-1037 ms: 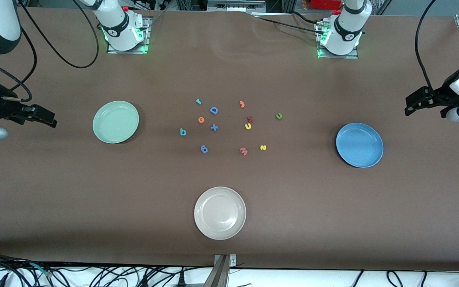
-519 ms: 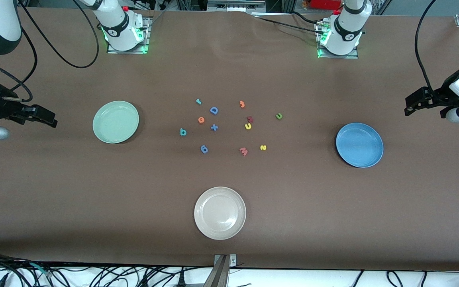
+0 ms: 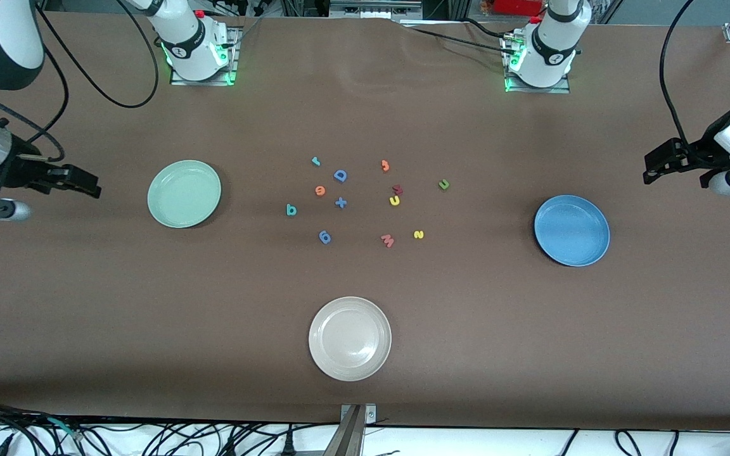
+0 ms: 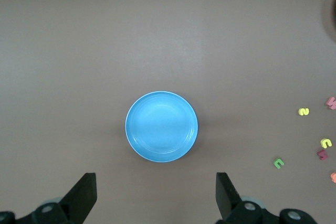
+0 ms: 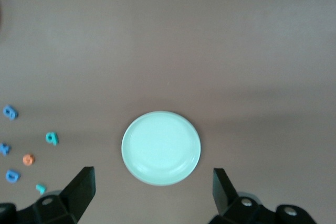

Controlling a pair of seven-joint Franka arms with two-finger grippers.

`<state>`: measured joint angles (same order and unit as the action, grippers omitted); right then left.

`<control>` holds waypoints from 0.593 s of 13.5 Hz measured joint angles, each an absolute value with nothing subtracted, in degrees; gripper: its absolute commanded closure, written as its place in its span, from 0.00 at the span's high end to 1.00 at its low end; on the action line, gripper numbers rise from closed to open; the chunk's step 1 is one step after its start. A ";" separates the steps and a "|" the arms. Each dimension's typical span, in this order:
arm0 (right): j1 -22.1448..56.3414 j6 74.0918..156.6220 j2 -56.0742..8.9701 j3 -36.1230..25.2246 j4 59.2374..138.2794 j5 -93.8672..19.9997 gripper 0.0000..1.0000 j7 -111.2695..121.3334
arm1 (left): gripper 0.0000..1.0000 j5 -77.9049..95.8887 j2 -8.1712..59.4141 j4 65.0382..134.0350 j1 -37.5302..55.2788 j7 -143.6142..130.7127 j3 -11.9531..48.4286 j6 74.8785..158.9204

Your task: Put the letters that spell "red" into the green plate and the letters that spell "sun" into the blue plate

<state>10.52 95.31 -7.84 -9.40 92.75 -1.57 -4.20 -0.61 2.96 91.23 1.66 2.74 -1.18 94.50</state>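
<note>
The small foam letters (image 3: 365, 199) lie scattered mid-table, teal, orange, yellow and green among them; the pale green plate (image 3: 184, 193) sits toward the right arm's end, the blue plate (image 3: 571, 230) toward the left's; the right gripper (image 3: 80, 182) and the left gripper (image 3: 659, 166) hang wide and empty.

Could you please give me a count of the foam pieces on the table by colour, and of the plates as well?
Teal pieces: 2 (r, b-shaped)
Blue pieces: 3 (D, plus, 6-shaped)
Orange pieces: 2 (e, 3)
Yellow pieces: 2 (u, s)
Green pieces: 1
Red pieces: 2 (W, dark piece)
Plates: 3 (green, blue, cream)
Total: 15
</note>
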 measured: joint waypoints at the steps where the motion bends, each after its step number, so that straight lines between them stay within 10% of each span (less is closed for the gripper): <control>1: 10.76 94.25 -8.06 -8.79 92.99 -1.57 0.99 -4.24 | 1.00 -0.61 2.96 91.23 1.66 2.74 -1.18 94.50; 8: 10.86 94.32 -11.13 -8.48 93.25 -1.31 0.99 -4.28 | 1.00 -0.61 2.96 91.23 1.67 2.74 -1.18 94.50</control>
<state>10.86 94.32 -11.13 -8.48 93.25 -1.31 -4.28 -0.61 2.96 91.23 1.67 2.74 -1.18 94.50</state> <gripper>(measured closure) 0.004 0.000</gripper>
